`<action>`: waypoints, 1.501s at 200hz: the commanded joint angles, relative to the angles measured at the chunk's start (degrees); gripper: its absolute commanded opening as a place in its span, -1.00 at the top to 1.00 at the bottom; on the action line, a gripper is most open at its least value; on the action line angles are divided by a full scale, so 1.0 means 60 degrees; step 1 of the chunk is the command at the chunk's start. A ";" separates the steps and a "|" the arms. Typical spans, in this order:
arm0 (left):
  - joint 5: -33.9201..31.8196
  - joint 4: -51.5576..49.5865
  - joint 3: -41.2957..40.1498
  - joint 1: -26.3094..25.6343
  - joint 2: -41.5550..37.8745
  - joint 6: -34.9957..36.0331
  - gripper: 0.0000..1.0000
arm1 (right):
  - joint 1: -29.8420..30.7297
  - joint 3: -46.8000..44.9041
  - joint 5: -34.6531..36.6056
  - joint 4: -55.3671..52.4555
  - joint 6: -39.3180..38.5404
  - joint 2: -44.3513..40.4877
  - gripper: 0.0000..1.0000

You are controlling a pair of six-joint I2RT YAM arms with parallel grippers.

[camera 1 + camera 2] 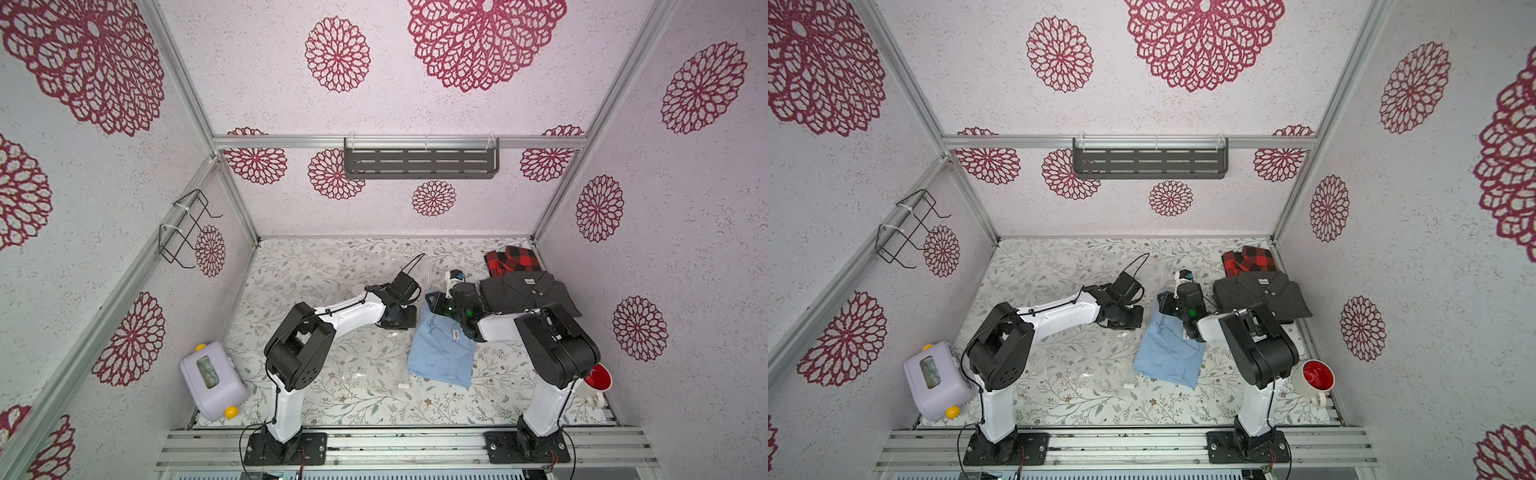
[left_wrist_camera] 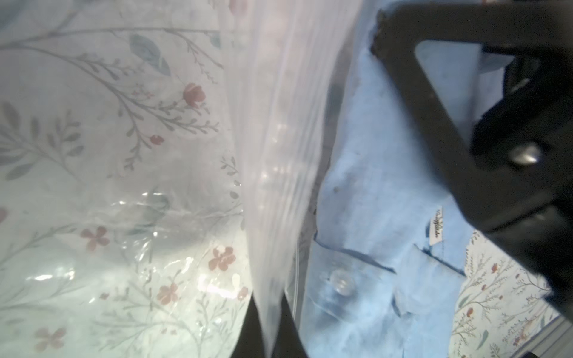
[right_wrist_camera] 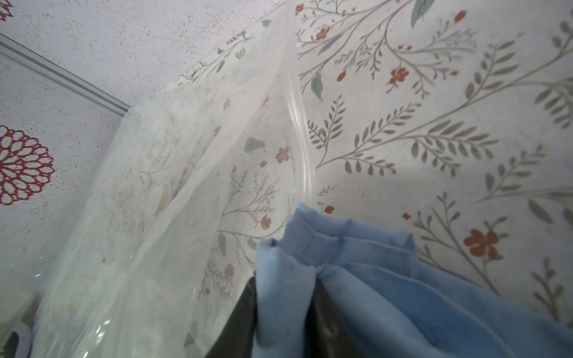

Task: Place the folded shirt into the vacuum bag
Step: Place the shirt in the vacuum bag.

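Note:
The folded shirt (image 1: 442,353) (image 1: 1167,357) is light blue and lies mid-table, its far end lifted and bunched. My right gripper (image 1: 432,303) (image 3: 283,310) is opening on that end, and blue cloth (image 3: 387,279) fills the gap between its jaws. Left of the shirt the clear vacuum bag (image 1: 357,361) (image 1: 1084,365) spreads over the floral table, and its round white valve (image 3: 158,200) shows in the right wrist view. My left gripper (image 1: 409,318) (image 2: 269,334) is shut on the bag's open edge (image 2: 279,155) and holds it up beside the shirt (image 2: 372,186).
A dark grey shirt (image 1: 528,293) and a red plaid shirt (image 1: 511,259) lie at the back right. A lilac box (image 1: 212,380) stands front left, a red-lined mug (image 1: 596,380) front right. The back wall carries a grey shelf (image 1: 419,162), the left wall a wire rack (image 1: 187,228).

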 commanded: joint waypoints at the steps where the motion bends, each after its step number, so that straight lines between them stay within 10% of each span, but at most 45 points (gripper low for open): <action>1: -0.0281 -0.0452 0.0539 -0.0140 -0.0254 0.0003 1.00 | -0.0111 0.0303 -0.0116 -0.0169 -0.0212 -0.0518 0.27; 66: -0.1614 -0.2122 0.1783 -0.0391 0.0736 0.0268 1.00 | -0.0235 -0.0314 0.0152 -0.1237 -0.0795 -0.2135 -0.66; 174: -0.2898 -0.3804 0.3270 -0.0951 0.2177 0.0498 1.00 | -0.2182 -0.1992 -0.0330 -0.2611 -0.1096 -0.3429 -0.64; 261: -0.3137 -0.4231 0.3698 -0.1207 0.2403 0.0571 1.00 | -0.3137 -0.2578 -0.3091 -0.1112 -0.0511 -0.2098 -0.83; 300: -0.3093 -0.4200 0.3762 -0.1266 0.2396 0.0559 1.00 | -0.3123 -0.2586 -0.4217 0.0213 0.0286 -0.1459 -0.34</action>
